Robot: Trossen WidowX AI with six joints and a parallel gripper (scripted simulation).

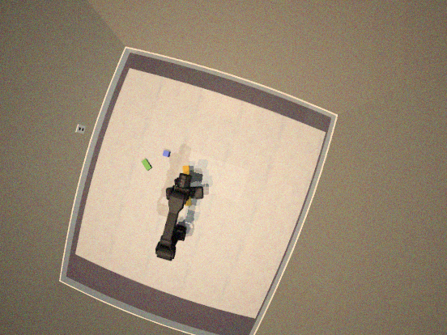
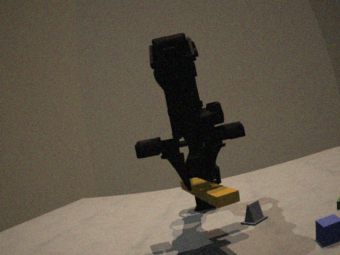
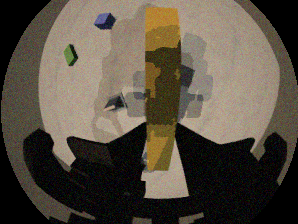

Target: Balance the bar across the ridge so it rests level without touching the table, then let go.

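The orange-yellow bar (image 1: pixel 185 169) (image 2: pixel 226 200) (image 3: pixel 162 32) is held in the air above the table, looking roughly level. My gripper (image 2: pixel 203 185) (image 3: pixel 160 125) is shut on it, one finger on each long side; in the top view the arm hides the fingertips and the bar's middle. The ridge, a small grey wedge on a thin base (image 2: pixel 254 213) (image 3: pixel 116 102), stands on the table. It is to the left of the bar in the wrist view and to the right of it in the exterior view, not under it. In the top view the ridge is hidden.
A blue block (image 1: pixel 166 153) (image 2: pixel 327 231) (image 3: pixel 103 21) and a green block (image 1: pixel 146 164) (image 2: pixel 339 204) (image 3: pixel 70 55) lie on the table beyond the ridge, away from the bar. The arm's shadow falls on the table around the ridge.
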